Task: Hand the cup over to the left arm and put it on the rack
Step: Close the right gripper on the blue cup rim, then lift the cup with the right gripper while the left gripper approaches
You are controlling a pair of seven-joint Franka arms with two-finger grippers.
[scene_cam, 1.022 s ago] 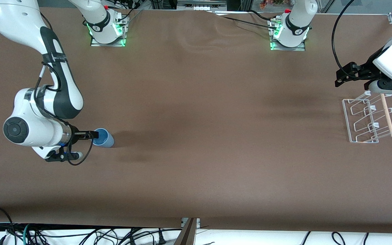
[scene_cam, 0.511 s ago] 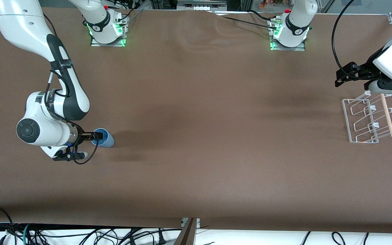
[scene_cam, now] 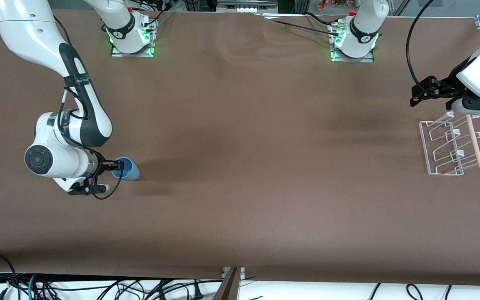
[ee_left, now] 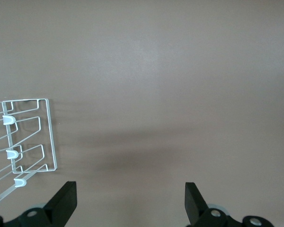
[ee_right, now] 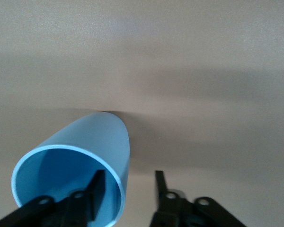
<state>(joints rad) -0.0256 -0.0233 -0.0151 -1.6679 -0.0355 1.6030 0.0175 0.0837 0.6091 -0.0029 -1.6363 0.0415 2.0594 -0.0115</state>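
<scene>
The light-blue cup (scene_cam: 126, 169) stands on the table toward the right arm's end; its open mouth shows in the right wrist view (ee_right: 80, 161). My right gripper (scene_cam: 118, 165) is half open, closing, and straddles the cup's rim (ee_right: 128, 185). One finger is inside the cup, the other is outside its wall, and neither presses on it. My left gripper (scene_cam: 473, 109) waits open and empty (ee_left: 131, 198) over the table at the rack's edge farther from the front camera. The white wire rack (scene_cam: 452, 146) with its wooden dowel (scene_cam: 474, 141) also shows in the left wrist view (ee_left: 31, 142).
Both arm bases (scene_cam: 131, 37) (scene_cam: 354, 39) stand along the table's edge farthest from the front camera. Brown table cloth (scene_cam: 265, 166) lies between the cup and the rack. Cables hang below the edge nearest the front camera (scene_cam: 98, 287).
The right arm's wrist and elbow have shifted toward the cup while its fingertips came down at the rim. The cup, the rack and the left arm have not moved.
</scene>
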